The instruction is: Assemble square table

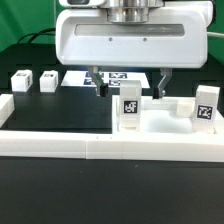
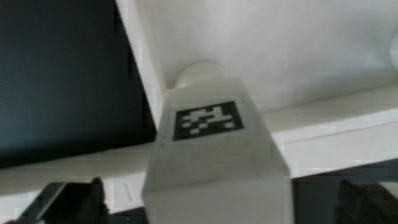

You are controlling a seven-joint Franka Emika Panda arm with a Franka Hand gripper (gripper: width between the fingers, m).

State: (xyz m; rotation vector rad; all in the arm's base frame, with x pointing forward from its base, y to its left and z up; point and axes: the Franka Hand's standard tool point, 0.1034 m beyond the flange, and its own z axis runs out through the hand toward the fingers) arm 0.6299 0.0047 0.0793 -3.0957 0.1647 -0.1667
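Note:
The white square table slab point(image 1: 170, 122) lies at the exterior view's right, behind the border wall. Two white leg blocks stand upright on it: one with a tag at its near left corner point(image 1: 129, 108), one at the right point(image 1: 207, 103). Two more leg blocks point(image 1: 20, 80) point(image 1: 48, 79) lie loose at the left. My gripper point(image 1: 130, 82) hangs open above the left standing leg. In the wrist view the tagged leg point(image 2: 210, 118) sits between the dark fingers point(image 2: 71, 203), with gaps on both sides. The gripper point(image 2: 217, 205) holds nothing.
A long low white border wall point(image 1: 90, 148) runs along the front and up the left side. The marker board point(image 1: 78, 78) lies flat behind the gripper. The black table point(image 1: 60, 105) shows between the loose legs and the slab.

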